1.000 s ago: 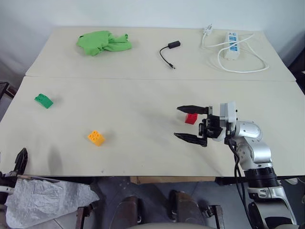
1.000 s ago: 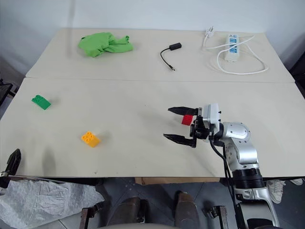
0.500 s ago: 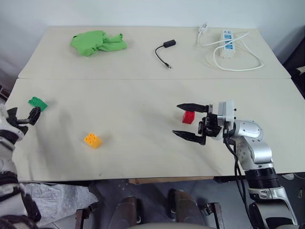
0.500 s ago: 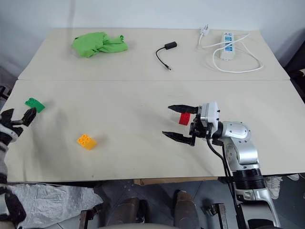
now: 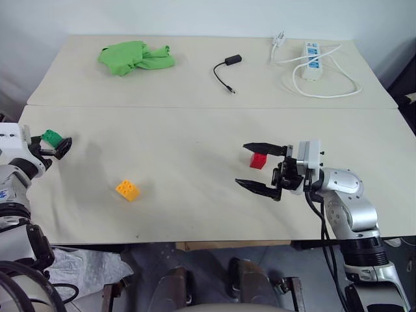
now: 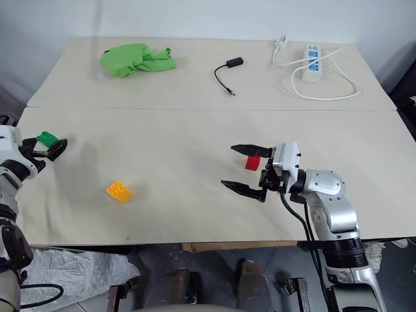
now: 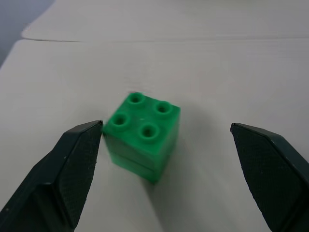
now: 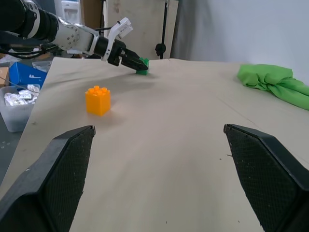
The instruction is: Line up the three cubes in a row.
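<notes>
Here, one pale table (image 5: 195,123), made of two boards joined along a seam, carries everything in the scene. One crumpled green cloth (image 5: 135,56) lies at about eleven o'clock on the far board. One white power strip (image 5: 311,51) with its looped cord sits at about one o'clock, and one short black cable (image 5: 227,67) rests at twelve.

Two robot claws work the near board. The left claw (image 6: 49,149) reaches in level from nine o'clock, its two black fingers spread wide on either side of the green cube (image 7: 143,134); in the left wrist view one finger (image 7: 72,169) stands just beside the cube while the other is well apart, and it grips nothing. The right claw (image 5: 261,168) sits at about four o'clock, pointing toward the table's centre, its jaws equally wide and empty.

Three studded cubes are scattered, not in a row: the green one at nine o'clock between the left claw's fingers, the orange-yellow one (image 5: 127,190) at seven o'clock, and the red one (image 5: 259,160) at four o'clock, close by the right claw's farther finger.
</notes>
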### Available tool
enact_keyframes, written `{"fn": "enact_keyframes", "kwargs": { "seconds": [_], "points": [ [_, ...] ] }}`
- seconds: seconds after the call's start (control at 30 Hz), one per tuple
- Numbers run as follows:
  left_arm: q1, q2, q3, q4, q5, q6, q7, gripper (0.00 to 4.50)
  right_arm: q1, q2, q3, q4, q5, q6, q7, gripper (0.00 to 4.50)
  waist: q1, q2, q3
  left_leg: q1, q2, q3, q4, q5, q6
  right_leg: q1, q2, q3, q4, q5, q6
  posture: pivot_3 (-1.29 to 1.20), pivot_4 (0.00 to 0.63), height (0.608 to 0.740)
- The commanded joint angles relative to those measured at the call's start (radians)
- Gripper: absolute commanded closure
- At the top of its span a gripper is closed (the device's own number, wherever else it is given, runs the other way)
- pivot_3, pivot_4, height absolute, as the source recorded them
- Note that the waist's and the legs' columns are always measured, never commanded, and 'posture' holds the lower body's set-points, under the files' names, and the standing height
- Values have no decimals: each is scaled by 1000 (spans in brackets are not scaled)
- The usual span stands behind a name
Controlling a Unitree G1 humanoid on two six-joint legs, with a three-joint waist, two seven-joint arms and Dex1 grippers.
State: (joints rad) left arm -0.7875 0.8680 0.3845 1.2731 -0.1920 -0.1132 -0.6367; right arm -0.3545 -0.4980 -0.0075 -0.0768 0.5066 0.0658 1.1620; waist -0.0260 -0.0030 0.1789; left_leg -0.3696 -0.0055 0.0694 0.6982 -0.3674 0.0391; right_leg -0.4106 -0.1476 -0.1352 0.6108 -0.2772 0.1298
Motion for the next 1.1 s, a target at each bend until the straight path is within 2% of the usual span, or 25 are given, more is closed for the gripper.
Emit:
{"fn": "enact_keyframes", "kwargs": {
  "seconds": [0.03,0.33,0.47,0.77,1.0,1.1],
  "points": [
    [-8,-2,2,-6,-4,-22,-47,0,2,-11,-26,-38,19,-2,-8,29,0,0,0,0,0,0,0,0,0,0,0,0,0,0,0,0,150,740],
    [91,-35,28,-94,-57,-27,-165,0,-13,10,-7,-17,11,-13,-11,29,-1,0,0,0,0,0,0,0,0,0,0,0,0,0,0,0,150,740],
    [115,-48,43,-131,-77,-30,-142,0,-11,17,-1,-13,14,-12,-4,29,1,0,0,0,0,0,1,0,0,0,0,0,1,0,0,0,150,740],
    [109,-119,58,-198,-89,-43,-23,0,-11,19,-2,-13,14,-8,4,29,2,-1,0,0,0,-1,1,0,0,0,-1,0,1,0,0,0,150,740],
    [170,-228,67,-370,-66,-5,286,0,-6,16,-4,-13,13,-3,6,29,2,-1,0,0,0,-1,1,0,0,1,-1,0,1,0,0,0,150,740],
    [205,-268,75,-465,-85,32,349,0,-8,15,-6,-8,12,-4,6,29,2,-1,0,0,0,-1,1,0,0,1,-1,0,1,0,0,0,150,740]
  ]
}}
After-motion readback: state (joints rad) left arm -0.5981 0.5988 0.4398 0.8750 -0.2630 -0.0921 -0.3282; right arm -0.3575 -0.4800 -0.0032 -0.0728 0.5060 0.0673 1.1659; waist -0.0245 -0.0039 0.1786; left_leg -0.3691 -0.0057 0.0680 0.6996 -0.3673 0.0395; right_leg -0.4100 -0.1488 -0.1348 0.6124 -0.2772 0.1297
